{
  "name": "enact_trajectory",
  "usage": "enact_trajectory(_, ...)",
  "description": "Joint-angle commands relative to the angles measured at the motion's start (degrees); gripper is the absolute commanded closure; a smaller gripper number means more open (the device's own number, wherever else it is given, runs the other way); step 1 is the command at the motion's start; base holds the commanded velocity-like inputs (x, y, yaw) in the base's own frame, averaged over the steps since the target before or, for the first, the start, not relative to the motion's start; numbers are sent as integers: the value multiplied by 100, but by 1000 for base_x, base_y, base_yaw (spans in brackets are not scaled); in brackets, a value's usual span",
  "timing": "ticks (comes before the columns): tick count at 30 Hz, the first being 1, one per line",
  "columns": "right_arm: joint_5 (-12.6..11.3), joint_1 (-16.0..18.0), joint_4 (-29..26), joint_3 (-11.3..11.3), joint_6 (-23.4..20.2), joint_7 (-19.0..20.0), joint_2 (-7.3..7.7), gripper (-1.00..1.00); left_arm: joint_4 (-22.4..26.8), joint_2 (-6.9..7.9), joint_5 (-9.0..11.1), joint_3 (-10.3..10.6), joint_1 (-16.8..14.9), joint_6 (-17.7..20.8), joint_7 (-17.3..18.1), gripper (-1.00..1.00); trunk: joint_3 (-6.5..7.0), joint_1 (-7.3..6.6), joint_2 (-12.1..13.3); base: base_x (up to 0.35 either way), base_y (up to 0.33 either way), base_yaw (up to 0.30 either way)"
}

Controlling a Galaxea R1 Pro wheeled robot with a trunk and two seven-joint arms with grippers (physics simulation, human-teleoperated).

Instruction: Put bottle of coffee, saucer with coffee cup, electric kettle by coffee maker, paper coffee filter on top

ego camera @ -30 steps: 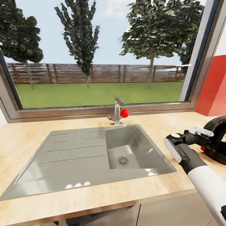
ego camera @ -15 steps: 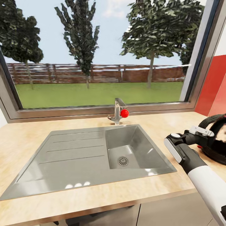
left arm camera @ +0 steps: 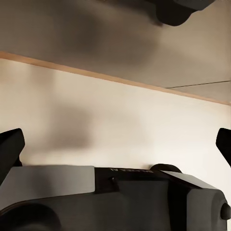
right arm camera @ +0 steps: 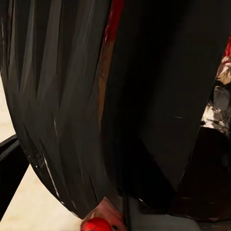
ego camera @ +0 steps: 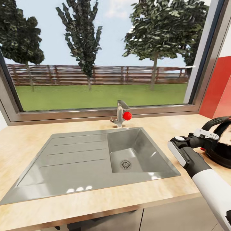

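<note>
You're on the kettle step: your right gripper (ego camera: 214, 141) reaches to the black electric kettle (ego camera: 221, 141) at the right edge of the countertop (ego camera: 29, 141), right of the sink (ego camera: 96, 157). Can't tell if the jaws have closed on it; the right wrist view is all dark kettle body (right arm camera: 96, 96). Left gripper (left arm camera: 115, 144) hangs spread open, holding nothing. Next, confirm the grip before carrying; coffee maker location unknown.

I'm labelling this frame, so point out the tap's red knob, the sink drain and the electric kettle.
red knob (ego camera: 127, 115), head view, middle of the round knob on the tap.
sink drain (ego camera: 125, 165), head view, centre of the round strainer in the basin.
electric kettle (ego camera: 222, 155), head view, its black lower body at the right edge.
</note>
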State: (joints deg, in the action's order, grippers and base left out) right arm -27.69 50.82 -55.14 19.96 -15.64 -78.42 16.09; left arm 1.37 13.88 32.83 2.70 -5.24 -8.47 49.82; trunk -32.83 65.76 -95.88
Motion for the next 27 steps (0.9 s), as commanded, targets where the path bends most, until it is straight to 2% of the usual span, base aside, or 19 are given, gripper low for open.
enact_trajectory(1,-44,6,-5,26,-53,-42,9,100,-5,1,13,29,-6,-41,10,-100,-6,0,-3,0,0,0)
enact_trajectory(7,-44,6,-5,26,-53,-42,9,100,-5,1,13,35,-6,-41,10,-100,-6,0,-3,0,0,0)
enact_trajectory(27,-44,6,-17,26,-53,-42,9,100,-4,-42,15,38,-8,-41,10,-100,353,-440,799,0,0,0)
